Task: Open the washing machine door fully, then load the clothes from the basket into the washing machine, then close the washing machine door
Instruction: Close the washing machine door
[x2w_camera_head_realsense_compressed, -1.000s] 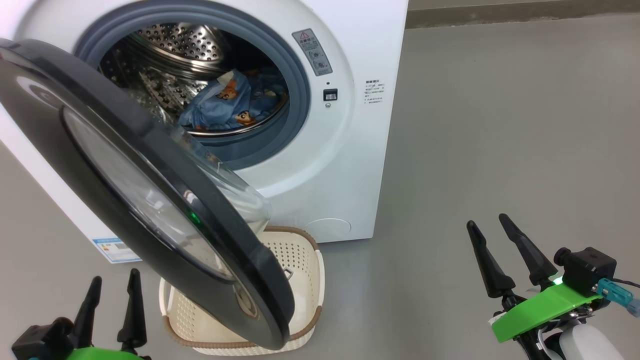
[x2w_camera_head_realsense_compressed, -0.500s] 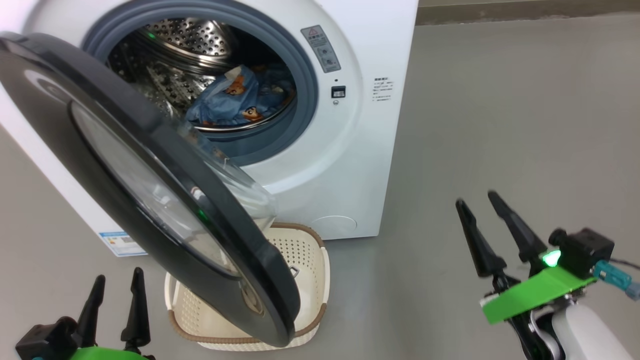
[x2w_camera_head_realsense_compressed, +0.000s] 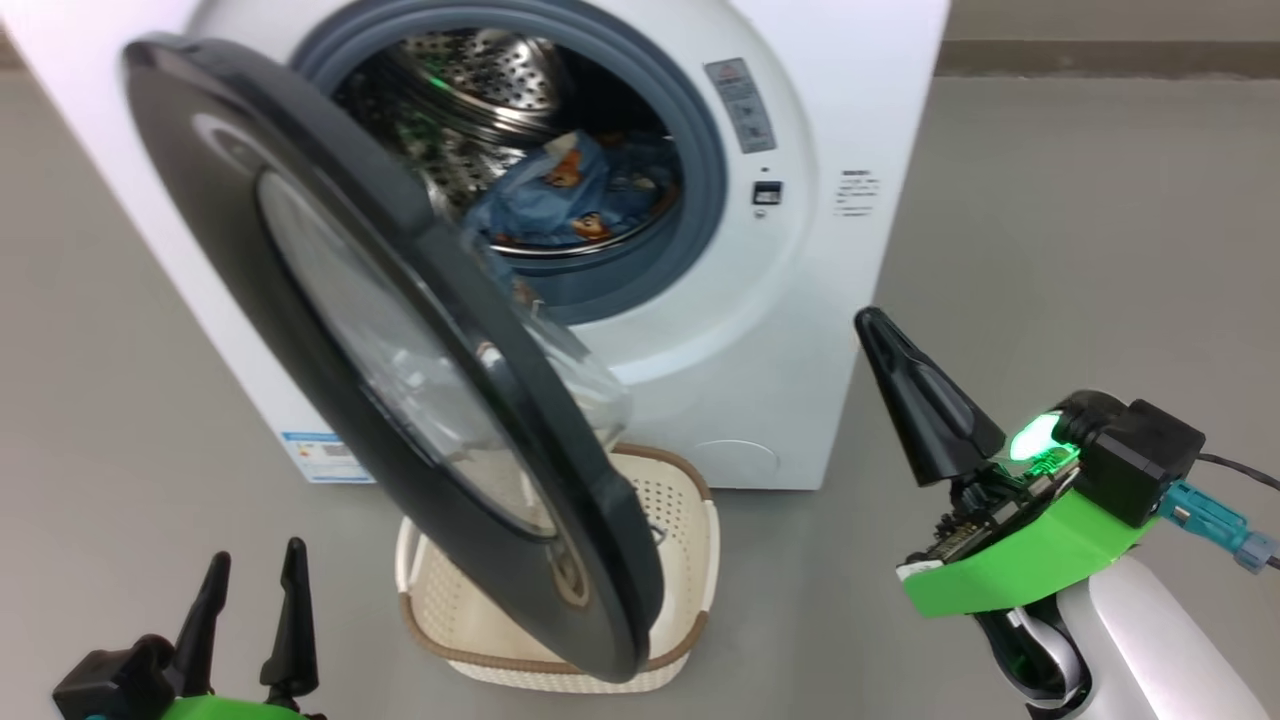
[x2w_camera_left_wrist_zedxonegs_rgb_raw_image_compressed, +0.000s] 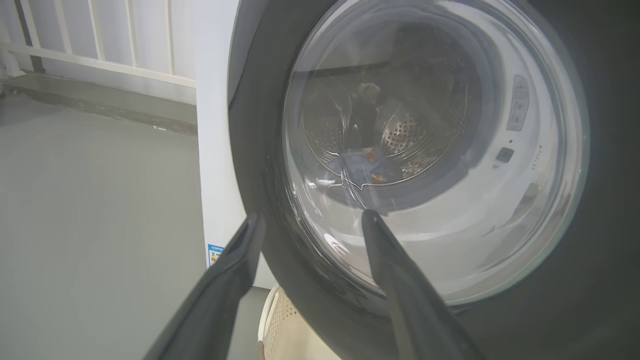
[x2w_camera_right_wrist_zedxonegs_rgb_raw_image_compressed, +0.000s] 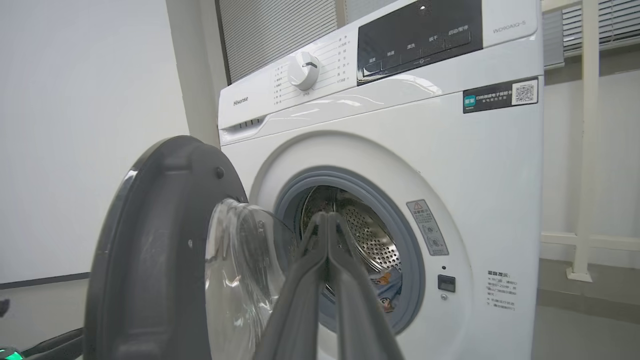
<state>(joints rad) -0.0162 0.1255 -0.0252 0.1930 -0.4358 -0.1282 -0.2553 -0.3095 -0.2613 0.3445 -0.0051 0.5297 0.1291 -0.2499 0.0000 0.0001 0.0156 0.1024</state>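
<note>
The washing machine (x2w_camera_head_realsense_compressed: 860, 120) stands with its washing machine door (x2w_camera_head_realsense_compressed: 590, 530) swung out toward me, black rim and bulging glass hanging over the basket (x2w_camera_head_realsense_compressed: 690, 530). The clothes (x2w_camera_head_realsense_compressed: 570, 200), blue with orange figures, lie in the steel drum. What shows of the basket's inside is bare. My left gripper (x2w_camera_head_realsense_compressed: 255, 555) is open at the lower left, low beside the door; in its wrist view the left gripper (x2w_camera_left_wrist_zedxonegs_rgb_raw_image_compressed: 312, 217) faces the door glass (x2w_camera_left_wrist_zedxonegs_rgb_raw_image_compressed: 435, 150). My right gripper (x2w_camera_head_realsense_compressed: 868, 318) is shut on nothing, raised right of the machine. In its wrist view the right gripper (x2w_camera_right_wrist_zedxonegs_rgb_raw_image_compressed: 325, 216) points at the drum opening, clothes (x2w_camera_right_wrist_zedxonegs_rgb_raw_image_compressed: 387, 290) behind.
Grey floor (x2w_camera_head_realsense_compressed: 1080, 250) spreads to the right of the machine and to its left. A blue label sticker (x2w_camera_head_realsense_compressed: 320, 455) sits low on the machine's front. White railings (x2w_camera_left_wrist_zedxonegs_rgb_raw_image_compressed: 100, 40) line the wall behind; a control panel (x2w_camera_right_wrist_zedxonegs_rgb_raw_image_compressed: 420, 40) and dial top the machine.
My right gripper has shut and risen closer to the machine. The head camera has shifted, moving the whole picture to the right. The left gripper stays open in place.
</note>
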